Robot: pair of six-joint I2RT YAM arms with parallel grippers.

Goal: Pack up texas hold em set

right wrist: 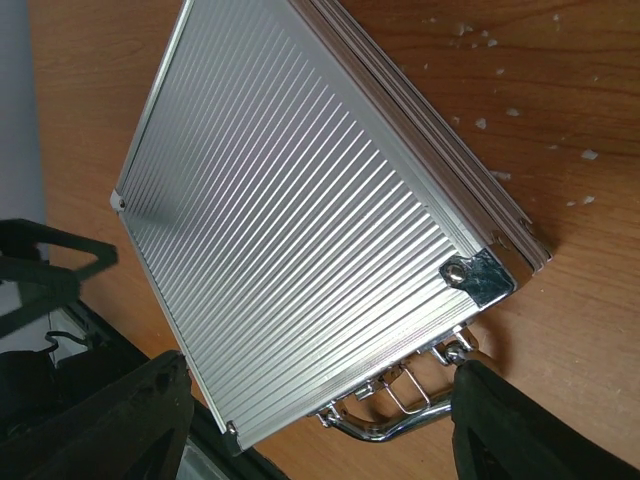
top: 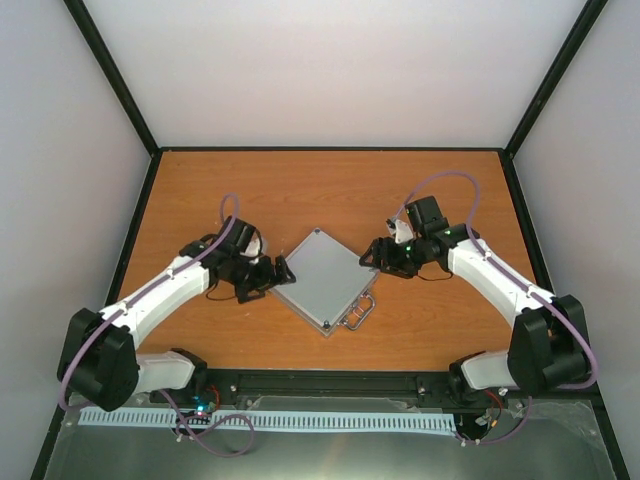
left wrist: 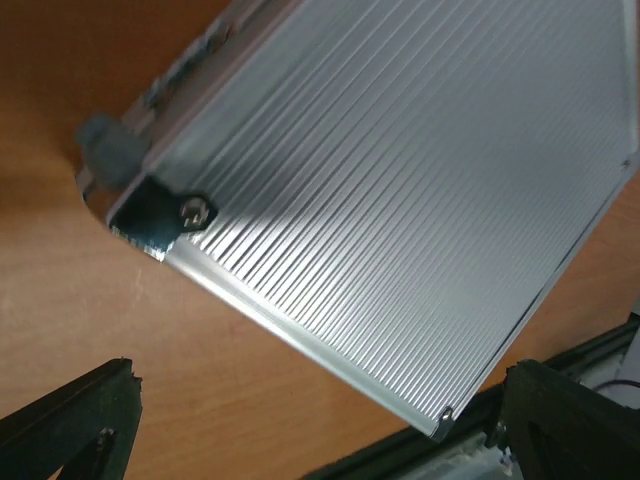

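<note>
The texas hold em set shows as a shut silver ribbed case (top: 322, 277), lying flat and turned like a diamond in the middle of the table. Its metal handle (top: 362, 313) points toward the near right. My left gripper (top: 278, 278) stands open just off the case's left edge. In the left wrist view the case (left wrist: 400, 180) fills the upper part, and the gripper (left wrist: 315, 440) holds nothing. My right gripper (top: 370, 256) is open at the case's right corner. In the right wrist view the case (right wrist: 300, 220) and handle (right wrist: 400, 425) lie ahead of the gripper (right wrist: 320, 430).
The wooden table (top: 330, 190) has a black frame round it and white walls behind. A black rail (top: 330, 385) runs along the near edge between the arm bases. White specks (right wrist: 500, 110) dot the wood beside the case.
</note>
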